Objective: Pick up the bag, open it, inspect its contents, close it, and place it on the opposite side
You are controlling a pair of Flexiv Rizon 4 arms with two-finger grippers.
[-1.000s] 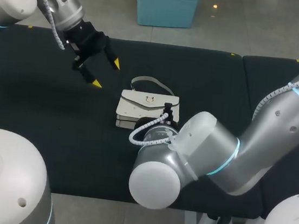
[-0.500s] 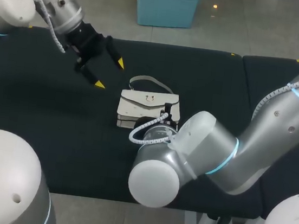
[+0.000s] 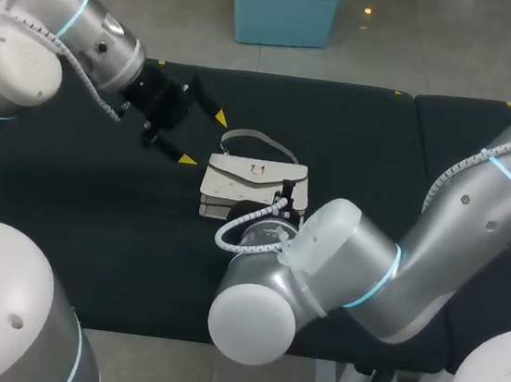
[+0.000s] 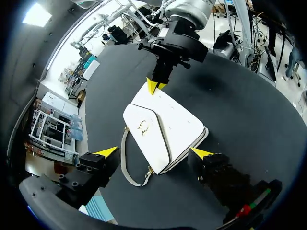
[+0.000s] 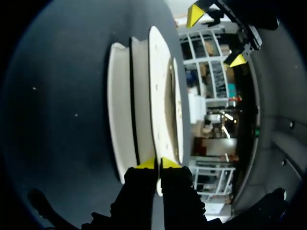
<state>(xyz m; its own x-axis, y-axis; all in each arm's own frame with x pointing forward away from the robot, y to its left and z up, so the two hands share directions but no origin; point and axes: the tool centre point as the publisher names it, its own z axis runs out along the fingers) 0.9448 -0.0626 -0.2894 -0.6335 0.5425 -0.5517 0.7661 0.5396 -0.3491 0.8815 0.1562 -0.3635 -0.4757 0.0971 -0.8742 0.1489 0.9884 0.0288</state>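
Note:
A white bag (image 3: 255,182) with a gold clasp lies flat on the black table (image 3: 66,214), its strap (image 3: 260,139) looped on the far side. My left gripper (image 3: 204,138) hangs open just off the bag's left end. In the left wrist view the bag (image 4: 163,132) lies under and between its spread fingers (image 4: 108,152). My right gripper (image 5: 157,164) is shut on the thin edge of the bag (image 5: 144,96) at its right corner; the left wrist view shows the right gripper (image 4: 153,86) there. In the head view my right wrist (image 3: 276,214) hides its tips.
A seam (image 3: 413,126) splits the black table top to the right of the bag. My right arm's bulky elbow (image 3: 259,313) hangs over the table's front edge. Bare black surface spreads left of the bag and right of the seam.
My left gripper has shifted a little right, closer to the bag's left end. The right arm's elbow has shifted slightly left, and the bag has barely moved.

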